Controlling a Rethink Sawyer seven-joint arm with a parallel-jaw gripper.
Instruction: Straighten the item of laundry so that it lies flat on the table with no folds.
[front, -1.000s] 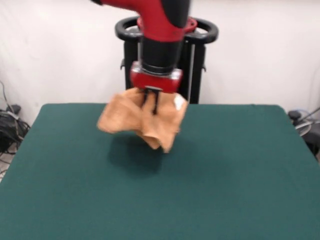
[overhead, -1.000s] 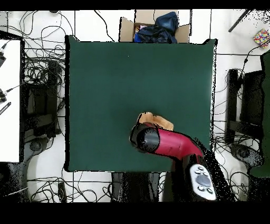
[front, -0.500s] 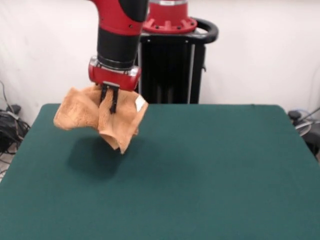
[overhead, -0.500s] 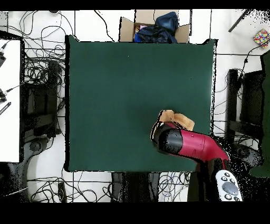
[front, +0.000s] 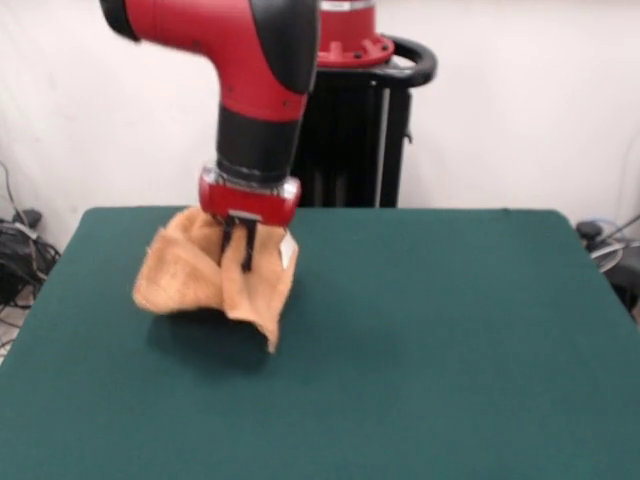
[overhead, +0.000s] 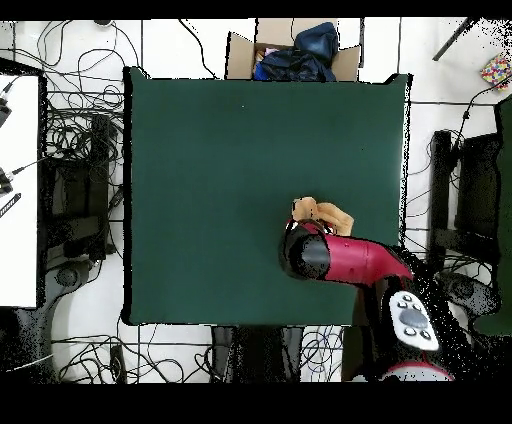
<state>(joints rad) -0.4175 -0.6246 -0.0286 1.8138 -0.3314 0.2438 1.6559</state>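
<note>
The orange-tan towel (front: 215, 280) hangs bunched and folded from my gripper (front: 240, 250), which is shut on its top. Its lowest corner is close to or just touching the green table (front: 430, 340) at the left middle of the front view. A small white tag (front: 285, 250) shows on its right side. In the overhead view a bit of the towel (overhead: 325, 214) shows past the red arm (overhead: 350, 262), near the table's (overhead: 220, 160) lower right; the gripper itself is hidden under the arm there.
The black pedestal (front: 350, 120) stands behind the table's far edge. In the overhead view a cardboard box with dark clothes (overhead: 295, 50) sits past the top edge, and cables lie on the floor around the table.
The arm has come lower and a little to the right in the front view, bringing the hanging towel down towards the table. Before that it swung left with the towel.
</note>
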